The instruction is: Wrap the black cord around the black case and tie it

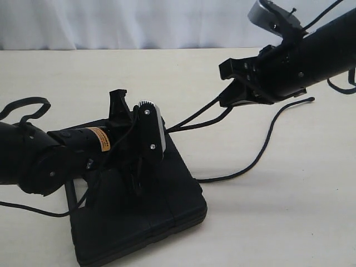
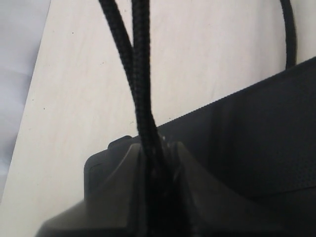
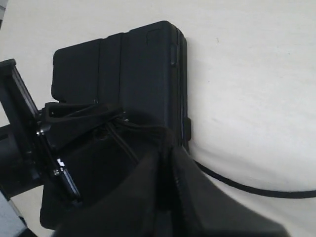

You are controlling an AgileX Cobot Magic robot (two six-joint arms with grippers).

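Lab-style robot test bench, bare cream tabletop [image 1: 289, 222], plain white curtain [image 1: 139, 22] behind

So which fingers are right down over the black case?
The left fingers, pinching the cord right over the case; the right fingers hold it raised, off to the case's side.

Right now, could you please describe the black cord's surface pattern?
The black cord is tightly braided; left wrist view.
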